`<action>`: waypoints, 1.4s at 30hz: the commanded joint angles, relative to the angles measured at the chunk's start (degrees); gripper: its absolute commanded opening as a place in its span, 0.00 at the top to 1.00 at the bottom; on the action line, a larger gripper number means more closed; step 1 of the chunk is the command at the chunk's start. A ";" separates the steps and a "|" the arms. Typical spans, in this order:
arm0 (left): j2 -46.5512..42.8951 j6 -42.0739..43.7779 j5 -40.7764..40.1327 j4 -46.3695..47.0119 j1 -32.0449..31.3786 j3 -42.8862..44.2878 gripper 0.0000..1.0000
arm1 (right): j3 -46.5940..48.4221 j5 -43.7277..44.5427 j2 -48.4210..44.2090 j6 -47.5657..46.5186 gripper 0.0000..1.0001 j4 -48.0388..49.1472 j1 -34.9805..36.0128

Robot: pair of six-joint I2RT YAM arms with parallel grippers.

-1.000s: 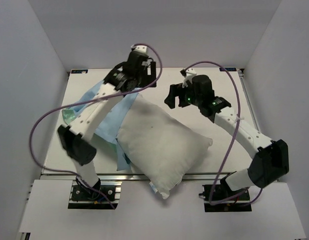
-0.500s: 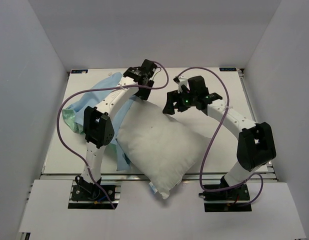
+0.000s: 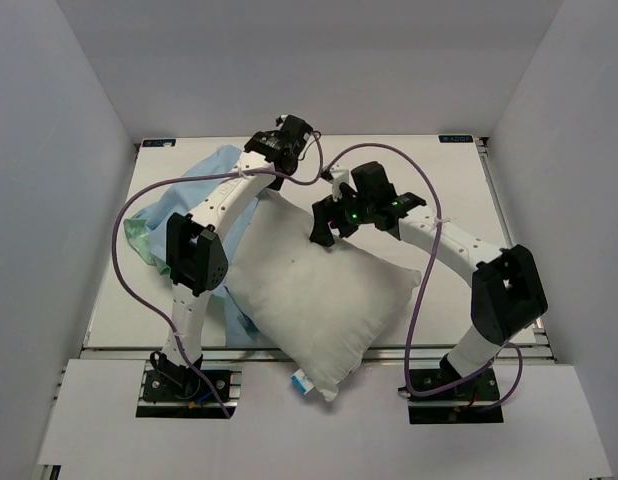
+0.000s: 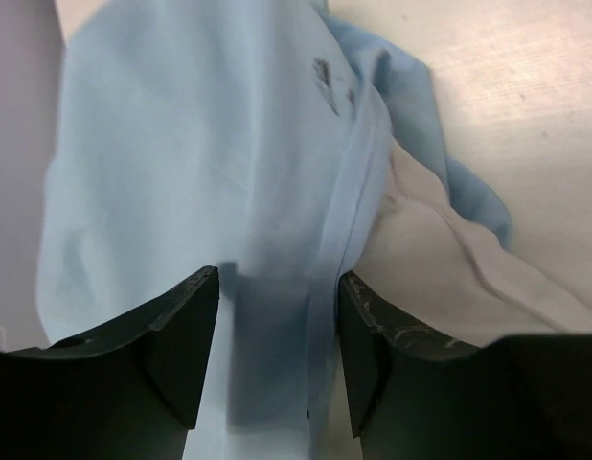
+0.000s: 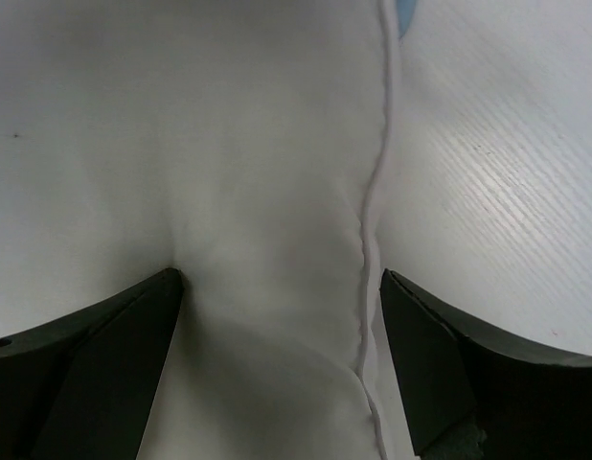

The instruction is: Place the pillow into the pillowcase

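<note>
The plump white pillow (image 3: 309, 300) lies across the middle of the table, its near corner with a small blue tag (image 3: 302, 380) over the front edge. The pillowcase (image 3: 204, 185) lies crumpled beneath its left side, light blue face up, with a sea-green patch (image 3: 137, 238) at far left. My left gripper (image 3: 274, 162) hangs over the pillowcase's far end. In the left wrist view its jaws (image 4: 279, 283) stand apart astride a blue cloth hem (image 4: 353, 220), beside the pillow (image 4: 421, 259). My right gripper (image 3: 322, 225) is open, pressing on the pillow's far edge, jaws (image 5: 282, 278) straddling the piped seam (image 5: 373, 192).
The white table (image 3: 449, 190) has a metal rail along its front edge (image 3: 139, 346). White walls close in left, right and behind. Purple cables loop from both arms. Bare tabletop (image 5: 507, 144) shows right of the pillow.
My right gripper has come down and to the left onto the pillow's far edge, denting it. My left arm stretched farther out, and its jaws have narrowed around the blue cloth.
</note>
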 commanded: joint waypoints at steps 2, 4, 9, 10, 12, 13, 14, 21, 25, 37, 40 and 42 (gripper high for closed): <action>-0.39 0.76 -5.89 2.66 1.93 2.49 0.40 | 1.89 -0.09 0.59 -1.78 0.11 -0.36 2.59; 0.49 1.11 -6.06 2.83 2.02 2.93 0.44 | 1.62 -0.44 0.86 -1.43 0.11 -0.10 2.76; 0.84 1.11 -4.22 3.27 2.02 1.26 0.54 | 1.97 -0.61 1.30 -1.34 0.11 0.08 3.29; 0.67 1.11 -3.87 3.27 2.02 0.83 0.61 | 1.89 -1.49 1.38 -1.34 0.11 0.69 3.29; 0.40 1.11 -1.85 3.53 1.93 0.47 0.69 | 1.97 -2.81 1.82 -1.25 0.11 1.04 3.46; 0.05 1.20 -1.32 3.88 2.02 0.21 0.75 | 2.15 -3.68 2.43 -1.95 0.11 1.13 3.73; -0.39 1.20 -0.54 4.32 2.02 0.21 0.88 | 2.50 -5.61 2.79 -2.13 0.13 0.87 3.82; -5.04 2.78 1.85 9.41 0.71 -0.58 1.00 | 3.11 -9.50 4.11 -2.48 1.00 5.17 5.40; -11.18 3.49 4.56 17.74 -1.14 -1.55 1.00 | 3.73 3.87 1.66 -3.36 1.00 9.91 6.97; -31.31 5.33 22.31 32.18 -8.43 -14.02 1.00 | -13.57 24.34 -24.44 -10.30 1.00 44.61 9.97; -34.13 4.37 29.16 34.99 -9.67 -17.98 1.00 | -18.41 23.65 -27.96 -14.58 1.00 53.21 11.02; -35.01 1.23 31.55 36.22 -10.19 -20.17 1.00 | -19.99 21.64 -28.41 -16.27 1.00 56.40 11.37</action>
